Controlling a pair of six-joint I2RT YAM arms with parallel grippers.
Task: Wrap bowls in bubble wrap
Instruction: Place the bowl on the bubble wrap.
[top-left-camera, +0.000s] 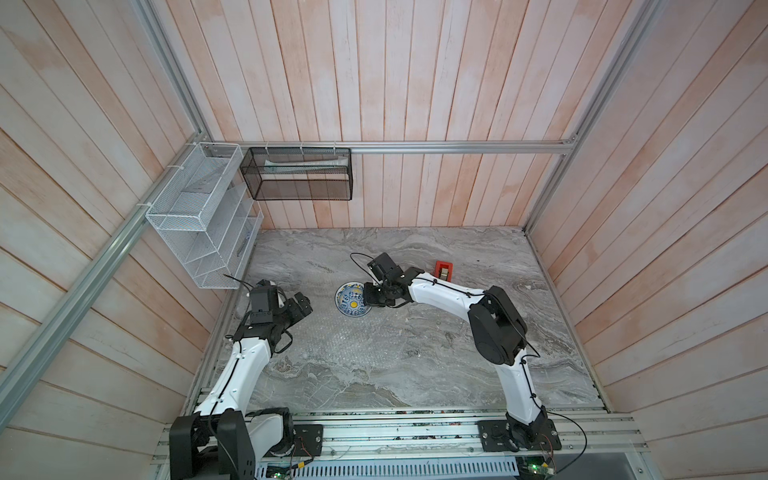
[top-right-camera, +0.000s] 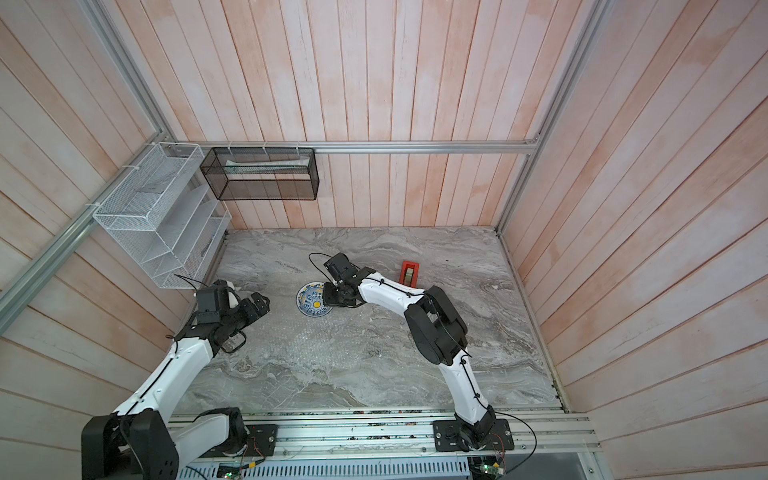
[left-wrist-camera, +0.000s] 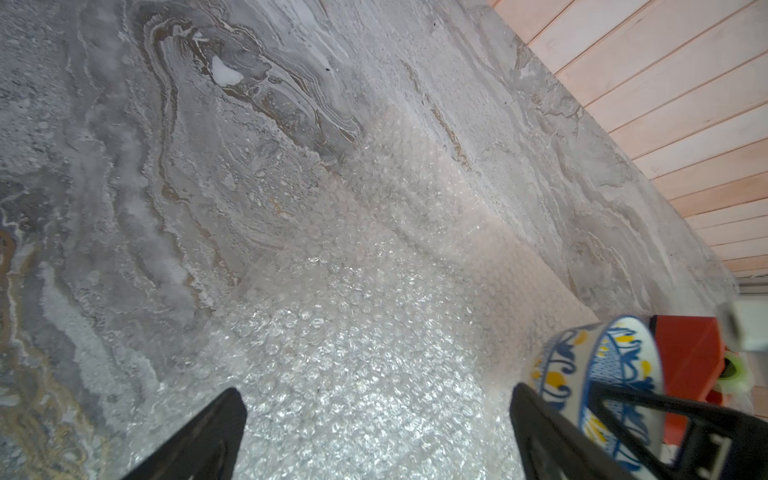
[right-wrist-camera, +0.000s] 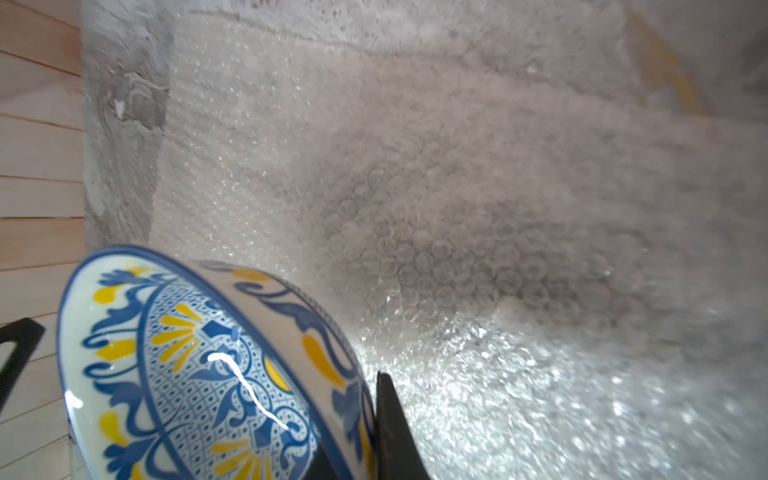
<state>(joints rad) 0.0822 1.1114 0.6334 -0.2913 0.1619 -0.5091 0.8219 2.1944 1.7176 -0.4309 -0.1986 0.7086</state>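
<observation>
The bowl (top-left-camera: 348, 300) (top-right-camera: 311, 303) is white with blue flowers and yellow dots. It hangs tilted over the far part of the bubble wrap (top-left-camera: 345, 345) (top-right-camera: 307, 345), a clear bubbled sheet lying flat on the marble table. My right gripper (top-left-camera: 370, 297) (top-right-camera: 331, 297) (right-wrist-camera: 357, 428) is shut on the bowl's (right-wrist-camera: 199, 365) rim, one finger inside and one outside the wall. To the left of the bowl (left-wrist-camera: 602, 365), my left gripper (top-left-camera: 305, 309) (top-right-camera: 262, 303) (left-wrist-camera: 374, 399) stands open and holds nothing, low over the wrap (left-wrist-camera: 353, 311) (right-wrist-camera: 457, 199).
A red tape dispenser (top-left-camera: 443, 270) (top-right-camera: 409, 272) (left-wrist-camera: 690, 357) stands on the table behind the right arm. A white wire basket (top-left-camera: 199, 216) and a black mesh basket (top-left-camera: 297, 174) hang on the walls at the back left. Wooden walls close three sides.
</observation>
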